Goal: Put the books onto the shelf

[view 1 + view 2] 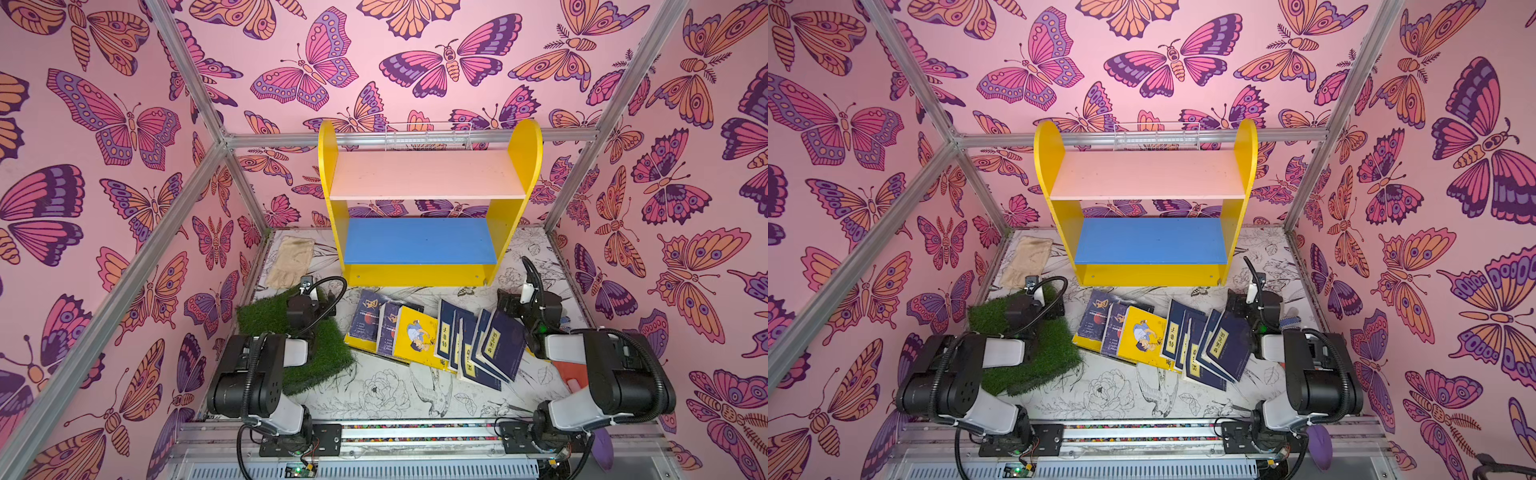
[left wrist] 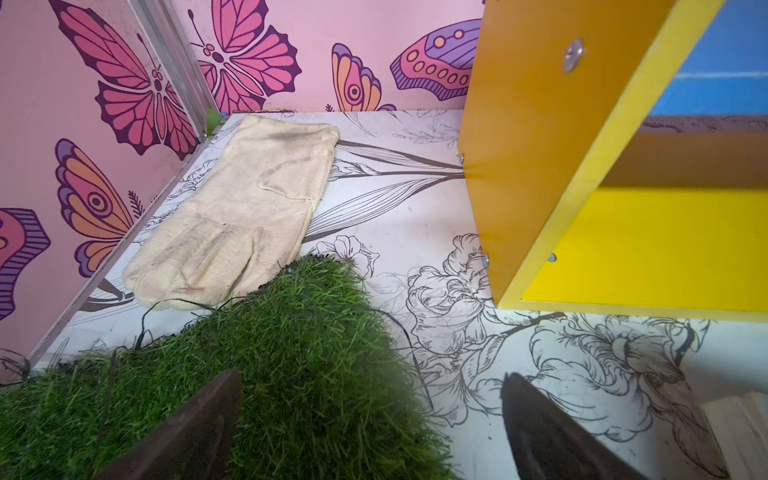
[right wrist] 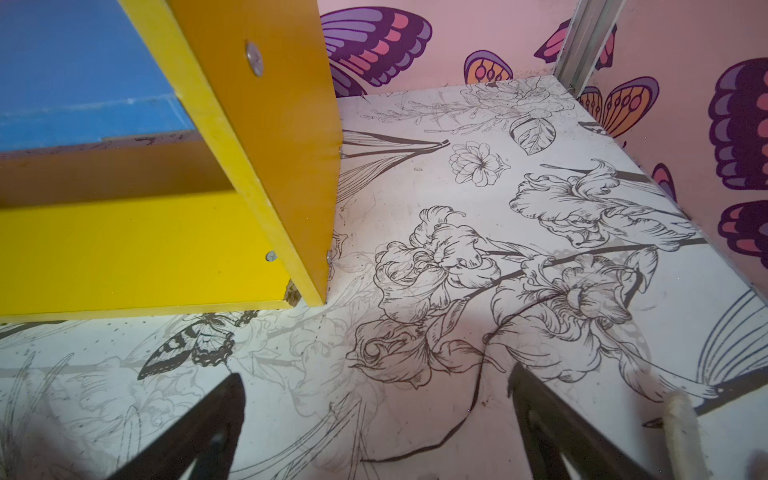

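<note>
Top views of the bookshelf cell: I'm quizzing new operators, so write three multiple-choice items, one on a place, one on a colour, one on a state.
1. The books lie: A on the shelf; B on the tabletop before it; C held in the air.
2. The shelf's lower board is: A blue; B green; C red.
3. The left claw and right claw are: A open, empty; B shut on a book; C shut, empty.
B, they lie fanned on the tabletop; A, blue in both top views; A, wrist views show each spread wide, nothing between.
</note>
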`<state>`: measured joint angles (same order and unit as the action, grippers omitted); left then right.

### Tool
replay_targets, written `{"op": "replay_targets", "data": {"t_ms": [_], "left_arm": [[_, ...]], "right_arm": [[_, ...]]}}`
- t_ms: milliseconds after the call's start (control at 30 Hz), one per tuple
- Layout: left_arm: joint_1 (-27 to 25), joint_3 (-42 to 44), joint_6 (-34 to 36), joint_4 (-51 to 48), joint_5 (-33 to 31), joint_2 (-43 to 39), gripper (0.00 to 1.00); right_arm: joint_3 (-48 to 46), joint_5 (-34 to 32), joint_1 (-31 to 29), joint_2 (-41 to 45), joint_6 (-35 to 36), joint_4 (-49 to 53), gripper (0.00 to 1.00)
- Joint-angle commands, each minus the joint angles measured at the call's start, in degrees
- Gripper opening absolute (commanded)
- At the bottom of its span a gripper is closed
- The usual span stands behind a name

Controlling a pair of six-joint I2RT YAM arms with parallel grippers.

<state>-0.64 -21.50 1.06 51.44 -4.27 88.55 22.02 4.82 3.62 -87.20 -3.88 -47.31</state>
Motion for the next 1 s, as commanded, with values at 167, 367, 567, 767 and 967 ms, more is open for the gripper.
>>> {"op": "replay_targets", "data": {"t_ms": [167,367,567,767,967], "left_arm": [[-0.72,-8.29,-4.01,-23.20,-13.20,-11.21,0.99],[-4.19,-5.44,-17.15,-25.25,-38.05,-24.83,0.99],[-17.81,-6.04,-30.84,-44.21,-41.79,-30.43,0.99],[-37.96,-11.29,-31.03,-48.13,-42.38,-26.19,0.99],[-45.79,-27.42,-27.87,-48.70,-15.35,-10.35,0.99]], "right_arm": [[1.28,6.23,0.25,3.03,1.15,0.82,0.91],[4.12,-6.79,-0.19,15.98,-4.75,16.28,0.98],[8.63,-17.74,-0.19,20.54,-23.63,35.07,0.99],[6.68,-11.60,-0.27,26.28,-36.75,49.68,0.99],[2.17,-4.36,-0.62,37.24,-45.05,67.40,0.97]]}}
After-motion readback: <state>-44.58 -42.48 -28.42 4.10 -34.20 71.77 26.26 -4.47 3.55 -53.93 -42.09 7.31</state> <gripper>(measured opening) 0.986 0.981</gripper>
